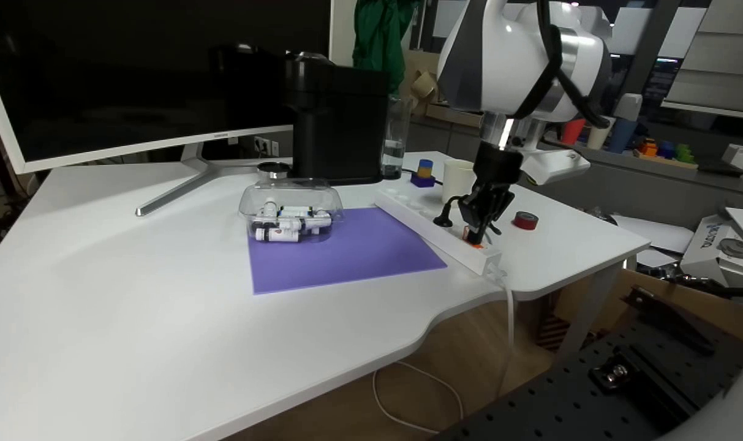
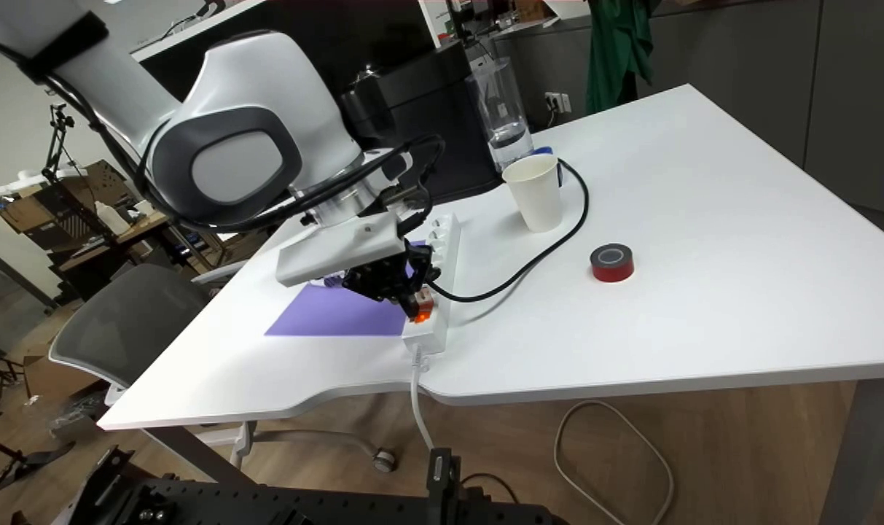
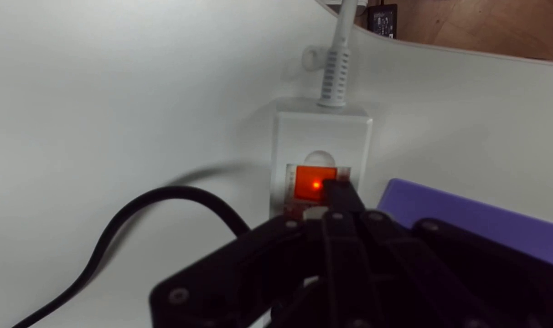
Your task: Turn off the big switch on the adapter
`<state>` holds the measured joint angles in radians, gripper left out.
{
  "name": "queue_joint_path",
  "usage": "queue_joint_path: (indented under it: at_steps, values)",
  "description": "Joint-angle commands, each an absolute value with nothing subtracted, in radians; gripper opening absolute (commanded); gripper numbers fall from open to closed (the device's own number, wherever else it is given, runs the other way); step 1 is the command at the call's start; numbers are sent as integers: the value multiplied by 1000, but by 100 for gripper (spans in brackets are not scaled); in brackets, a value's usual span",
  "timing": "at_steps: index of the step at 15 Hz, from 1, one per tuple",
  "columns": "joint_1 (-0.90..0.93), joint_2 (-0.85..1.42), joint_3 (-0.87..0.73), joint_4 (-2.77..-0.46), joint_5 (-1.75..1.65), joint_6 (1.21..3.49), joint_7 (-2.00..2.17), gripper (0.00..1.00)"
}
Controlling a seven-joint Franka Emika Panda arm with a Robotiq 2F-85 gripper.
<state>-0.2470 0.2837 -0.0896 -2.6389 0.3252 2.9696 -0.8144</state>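
Note:
The adapter, a long white power strip, lies on the table in both exterior views [image 1: 429, 231] [image 2: 433, 339]. Its corded end shows in the wrist view [image 3: 322, 132]. The big switch [image 3: 307, 182] is a red-orange rocker near that end, with a bright glowing spot; it also glows in an exterior view [image 2: 422, 317]. My gripper [image 3: 342, 190] is shut, with nothing seen between its fingers. Its tip overlaps the switch's lower right corner in the wrist view and is at or just above it; contact cannot be told. The gripper points down in both exterior views [image 1: 474, 237] [image 2: 412, 309].
A black cable [image 3: 180, 192] loops from the strip beside the gripper. A purple sheet [image 1: 340, 257] lies along the strip's other side. A paper cup [image 2: 535, 195], a red tape roll [image 2: 611, 264], a clear box [image 1: 293, 205] and a black machine [image 1: 340, 122] stand around.

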Motion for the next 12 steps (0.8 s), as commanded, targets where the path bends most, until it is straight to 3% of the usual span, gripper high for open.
queue_joint_path:
  at_steps: [1, 12]
  values:
    - [-298, 333, -43, -2589, 367, 2975, -858, 0]
    - [-289, 433, -58, -2585, 330, 2998, -816, 0]
